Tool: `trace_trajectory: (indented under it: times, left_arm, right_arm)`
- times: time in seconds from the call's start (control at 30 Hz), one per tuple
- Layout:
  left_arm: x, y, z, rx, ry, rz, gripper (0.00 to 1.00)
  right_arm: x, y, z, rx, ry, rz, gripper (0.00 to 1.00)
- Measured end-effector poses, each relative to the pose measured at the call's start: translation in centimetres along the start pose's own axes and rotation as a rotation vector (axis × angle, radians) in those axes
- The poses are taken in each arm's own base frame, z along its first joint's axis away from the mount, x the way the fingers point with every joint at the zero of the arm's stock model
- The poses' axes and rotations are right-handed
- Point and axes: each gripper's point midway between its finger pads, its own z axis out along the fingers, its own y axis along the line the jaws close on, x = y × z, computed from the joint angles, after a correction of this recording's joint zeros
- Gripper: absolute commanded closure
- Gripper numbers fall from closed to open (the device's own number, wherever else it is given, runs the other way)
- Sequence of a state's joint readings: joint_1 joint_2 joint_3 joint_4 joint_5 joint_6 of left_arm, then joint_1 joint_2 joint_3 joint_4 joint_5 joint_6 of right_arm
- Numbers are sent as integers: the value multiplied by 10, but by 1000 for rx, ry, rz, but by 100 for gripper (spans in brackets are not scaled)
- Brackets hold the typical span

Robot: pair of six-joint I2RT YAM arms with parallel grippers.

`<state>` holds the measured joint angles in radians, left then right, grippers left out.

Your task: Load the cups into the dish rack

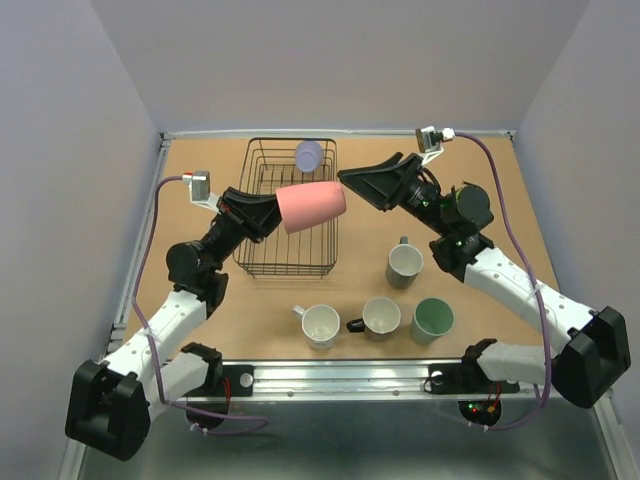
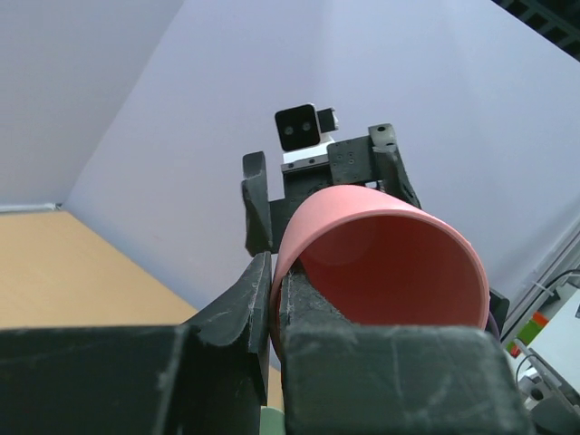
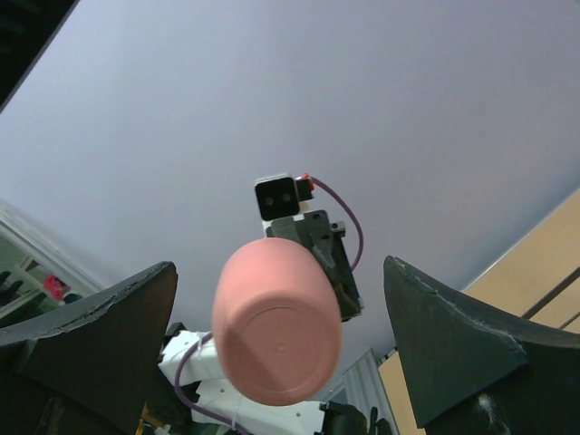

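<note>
My left gripper is shut on the rim of the pink cup and holds it on its side in the air over the black wire dish rack, base pointing right. In the left wrist view the fingers pinch the pink cup's wall. My right gripper is open and empty, just right of the cup's base; its view shows the pink cup's base between the wide-open fingers. A lavender cup sits in the rack's far end. Three cream-inside cups and a mint green cup stand on the table.
The wooden table is walled by grey panels at the back and sides. A metal rail runs along the near edge by the arm bases. The four loose cups cluster right of and below the rack.
</note>
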<state>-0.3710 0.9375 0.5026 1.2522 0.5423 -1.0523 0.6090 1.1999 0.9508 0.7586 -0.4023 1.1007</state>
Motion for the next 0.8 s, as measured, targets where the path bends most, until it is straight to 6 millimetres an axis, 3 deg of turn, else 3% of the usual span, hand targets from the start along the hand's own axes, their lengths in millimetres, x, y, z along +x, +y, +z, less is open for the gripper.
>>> trace_trajectory:
  times: [0.37,0.8]
  left_arm:
    - [9,28,4,-63,16,-59,100]
    - [10,35,5,-84,13,-110,100]
  right_arm:
    - [4,28,2,-113,7,24,0]
    - [6,19,6,-95,-31,15,0]
